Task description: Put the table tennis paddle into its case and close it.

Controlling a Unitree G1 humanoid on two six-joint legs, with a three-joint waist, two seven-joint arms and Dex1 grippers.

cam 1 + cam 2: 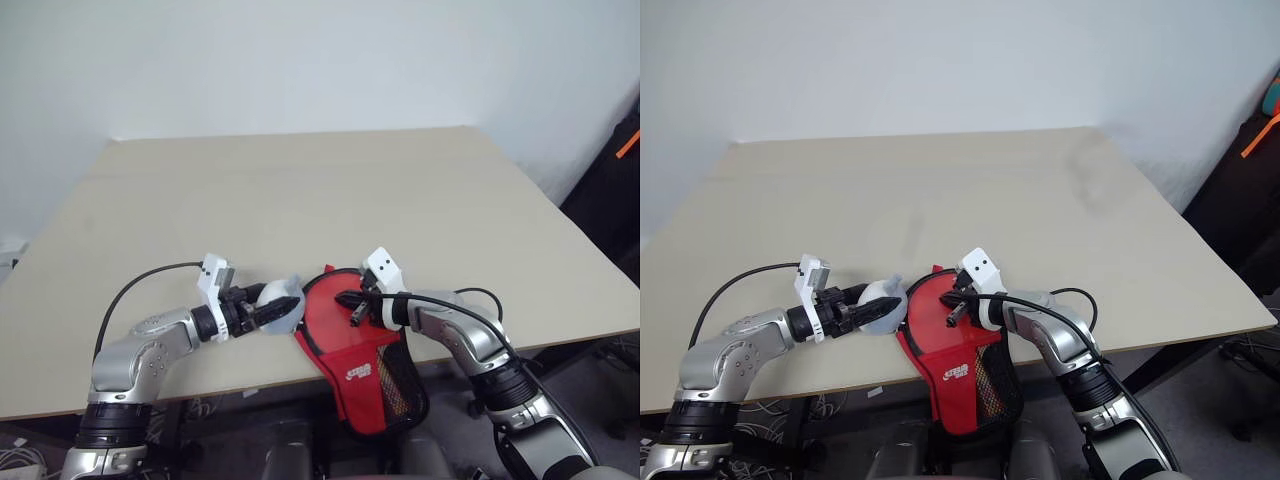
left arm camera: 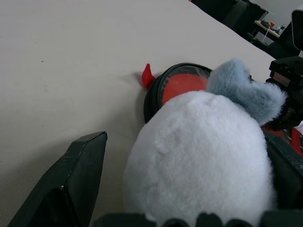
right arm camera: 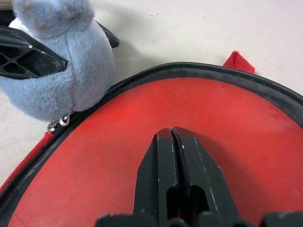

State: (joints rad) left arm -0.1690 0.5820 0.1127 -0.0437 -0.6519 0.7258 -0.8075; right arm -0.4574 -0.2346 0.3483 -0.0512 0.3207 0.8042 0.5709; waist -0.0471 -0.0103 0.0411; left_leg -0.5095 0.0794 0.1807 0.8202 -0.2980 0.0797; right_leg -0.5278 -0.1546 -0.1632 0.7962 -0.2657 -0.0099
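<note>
Hanging half off the near edge of the pale beige tabletop (image 1: 300, 190), the soft red paddle-shaped zip case (image 1: 365, 375) with black trim and mesh pocket looked likely to slide to the floor if the zip were pulled toward the robot without anything pinning the round end down. The table tennis paddle's red rubber face (image 3: 156, 142) lay inside the case's round end, framed by the black zip rim; its handle was hidden lower in the pouch.

The right hand (image 3: 173, 135) was clenched, its two black fingers pressed together with nothing between them, tips resting on or just above the red rubber; I could not tell which. If it lifted, the case would lose its anchor.

The left hand (image 1: 272, 310) stood spread wide around a fluffy pale blue-white plush charm (image 2: 199, 156), which sat between the fingers. In the right wrist view a small metal link (image 3: 57, 124) joined that charm to the zip line. The plush was soft and bulky, so a grasp on it might squash and slip, or tug the link at an angle and jam the slider.
</note>
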